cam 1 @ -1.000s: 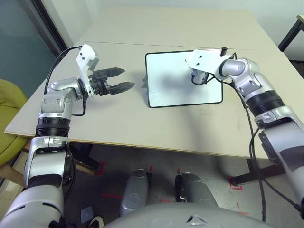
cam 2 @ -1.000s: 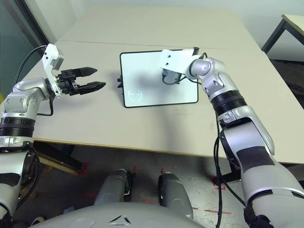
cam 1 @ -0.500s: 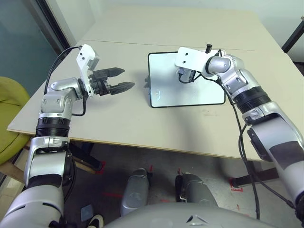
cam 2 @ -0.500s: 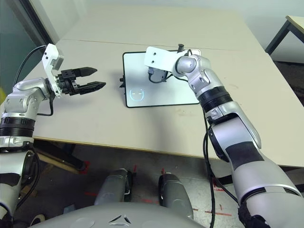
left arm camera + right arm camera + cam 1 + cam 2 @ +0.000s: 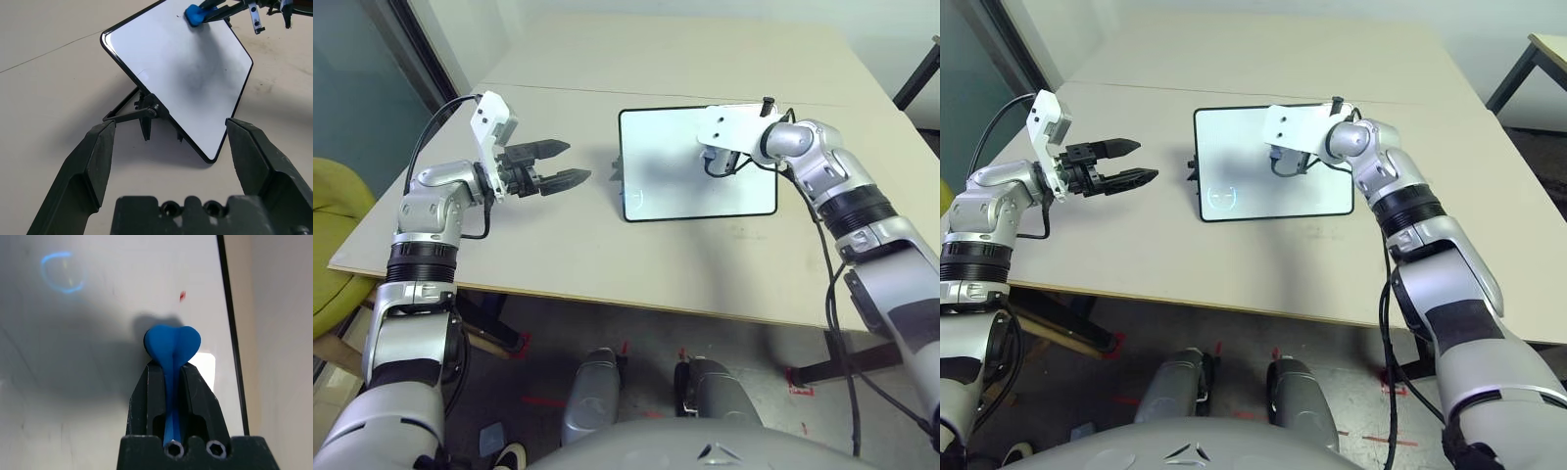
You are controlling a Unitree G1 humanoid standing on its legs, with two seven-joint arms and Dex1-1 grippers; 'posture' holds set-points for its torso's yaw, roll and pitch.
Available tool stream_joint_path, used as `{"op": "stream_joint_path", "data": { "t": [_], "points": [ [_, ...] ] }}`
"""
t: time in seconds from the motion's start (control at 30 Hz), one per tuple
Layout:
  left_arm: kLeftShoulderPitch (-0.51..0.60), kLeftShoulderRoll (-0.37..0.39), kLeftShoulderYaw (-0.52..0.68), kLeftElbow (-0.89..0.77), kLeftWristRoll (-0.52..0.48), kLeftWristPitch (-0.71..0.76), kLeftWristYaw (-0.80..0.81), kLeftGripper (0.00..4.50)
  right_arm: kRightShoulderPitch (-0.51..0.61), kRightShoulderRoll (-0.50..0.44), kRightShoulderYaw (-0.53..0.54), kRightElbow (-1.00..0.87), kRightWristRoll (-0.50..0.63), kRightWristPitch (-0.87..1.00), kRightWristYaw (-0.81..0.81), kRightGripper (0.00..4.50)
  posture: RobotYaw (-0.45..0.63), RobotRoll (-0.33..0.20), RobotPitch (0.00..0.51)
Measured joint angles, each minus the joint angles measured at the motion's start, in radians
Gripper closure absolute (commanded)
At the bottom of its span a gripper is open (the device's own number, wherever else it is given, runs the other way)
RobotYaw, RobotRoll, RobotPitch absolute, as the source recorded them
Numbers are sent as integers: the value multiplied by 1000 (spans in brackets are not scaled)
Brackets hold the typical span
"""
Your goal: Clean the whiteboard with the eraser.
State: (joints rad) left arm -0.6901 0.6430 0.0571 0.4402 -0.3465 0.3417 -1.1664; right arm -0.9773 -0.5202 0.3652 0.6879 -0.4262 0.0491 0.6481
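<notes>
R end effector (image 5: 168, 377) pinches blue eraser (image 5: 172, 345) at its narrow middle, over whiteboard (image 5: 651, 176); can't tell if eraser touches surface. Small red mark (image 5: 182, 295) on board near eraser. Whiteboard on table (image 5: 607, 255), black stand (image 5: 145, 110) at its L side. L end effector (image 5: 566, 164) off board's L side, above table, fingers spread w/ nothing btwn.

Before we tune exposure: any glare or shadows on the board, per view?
Right wrist view: soft dark shadow around the blue waisted eraser, bright white glare patch beside it; left wrist view: broad soft shadow across the glossy black-framed whiteboard.
</notes>
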Motion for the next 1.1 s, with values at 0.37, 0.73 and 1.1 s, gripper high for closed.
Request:
{"op": "stream_joint_path", "data": {
  "t": [0.37,0.73,1.1],
  "points": [
    [0,0,0,0,0,0,0,0,9,-28,-3,-1,0,-2,6,4358,254,0,55],
    [0,0,0,-1,0,0,0,0,-53,76,0,30,0,7,-1,4359,270,0,55],
    [3,0,1,-4,0,0,2,0,-119,144,4,93,-6,-10,-19,4359,274,0,53]
  ]
}}
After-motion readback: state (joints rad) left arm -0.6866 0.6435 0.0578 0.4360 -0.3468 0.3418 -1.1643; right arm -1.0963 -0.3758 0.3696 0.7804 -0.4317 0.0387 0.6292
